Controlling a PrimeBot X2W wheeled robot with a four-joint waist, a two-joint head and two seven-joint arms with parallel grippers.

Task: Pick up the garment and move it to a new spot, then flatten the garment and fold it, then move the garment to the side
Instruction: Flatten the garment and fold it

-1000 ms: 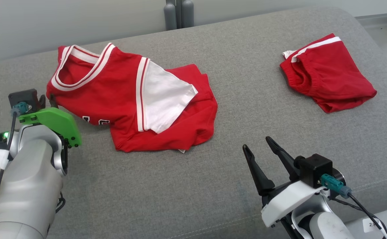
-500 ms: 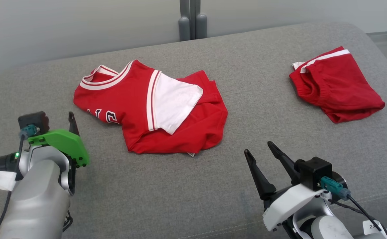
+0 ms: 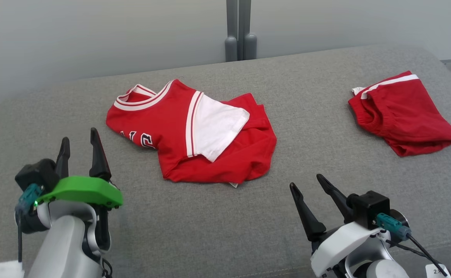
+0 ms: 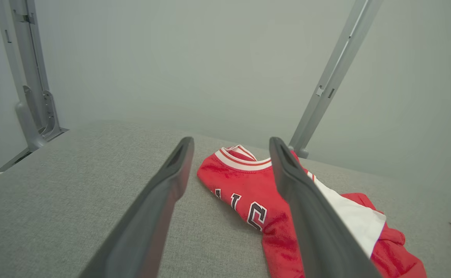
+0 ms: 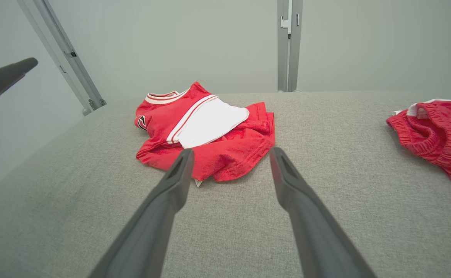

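Moved: left gripper drawn back off the jersey toward the near left of the grey cushion; collar dropped flatter than a second before; framing shifted too, by the camera, not the cloth.
Left gripper jaws: stood spread wide, nothing between them, clear of the cloth; finger bases hidden behind the green bracket.
Jersey place: lay left of centre on the cushion, toward its far edge, in front of the grey post; apart from both grippers.
Jersey look: red, with a white-and-red striped collar at the far left, one white sleeve folded across the front, red hem bunched in thick folds at the right; loosely folded, not flat.
Hard to read: dark-edged white lettering cut short by the fold, word not made out; lower layers hidden; small pale tag poked from the near edge, print too small; in the left wrist view, part of the chest covered by one finger.
Right gripper jaws: right gripper parted wide and empty, well above the near right of the cushion, tips aimed toward the jersey's near hem, not touching.
Shorts: red shorts with a white stripe, crumpled at the far right, well apart from the jersey; cut off by the frame edge in the right wrist view.
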